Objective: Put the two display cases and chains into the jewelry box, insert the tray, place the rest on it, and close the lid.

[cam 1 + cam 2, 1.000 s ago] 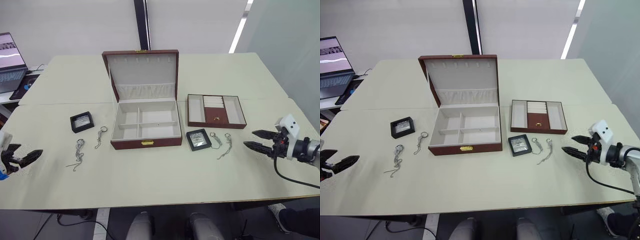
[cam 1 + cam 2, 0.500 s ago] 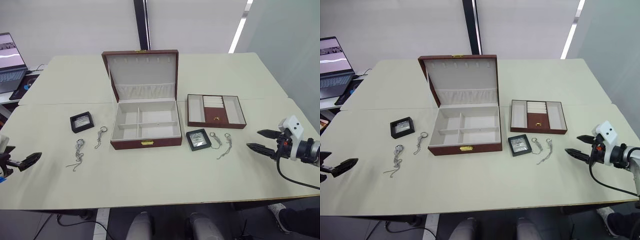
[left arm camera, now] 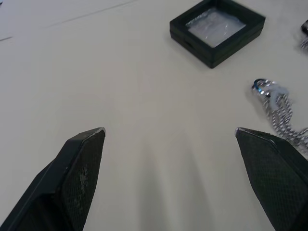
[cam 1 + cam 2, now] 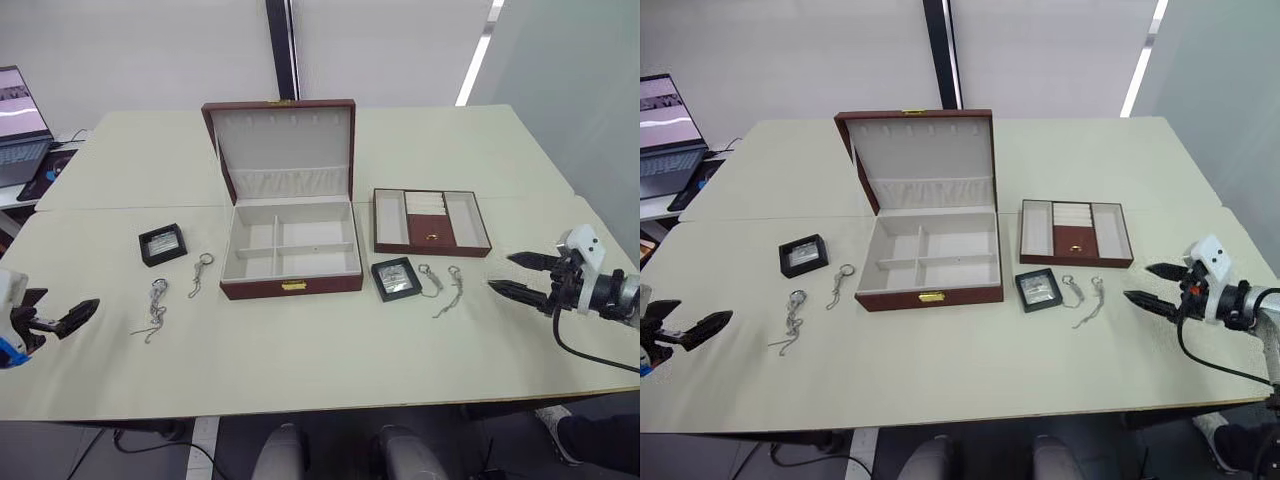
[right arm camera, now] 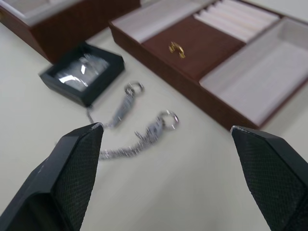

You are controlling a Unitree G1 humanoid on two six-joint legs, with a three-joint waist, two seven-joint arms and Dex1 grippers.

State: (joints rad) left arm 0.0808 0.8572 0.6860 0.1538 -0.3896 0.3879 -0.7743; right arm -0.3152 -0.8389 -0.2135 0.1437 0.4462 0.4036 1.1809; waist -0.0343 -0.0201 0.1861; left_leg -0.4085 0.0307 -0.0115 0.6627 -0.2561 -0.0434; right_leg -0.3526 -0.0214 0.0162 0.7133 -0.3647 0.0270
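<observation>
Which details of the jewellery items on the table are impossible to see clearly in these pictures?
- Silvery jewellery in the left black windowed display case: too small in the eye views, glare in the left wrist view.
- Thin silvery chains: blurred in the right wrist view.
- Left chain: cut off by the left wrist view's edge.

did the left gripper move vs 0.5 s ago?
Yes. The left gripper, open, has shifted toward the nearest chain on the table.

The laptop [image 4: 18,125] is cut off by the head view's left edge. The silvery pieces inside both cases [image 4: 163,243] [image 4: 397,278] are too small to identify. In the right wrist view the chains [image 5: 129,135] blur — links indistinct — and the box [image 5: 62,17] shows just a corner.
</observation>
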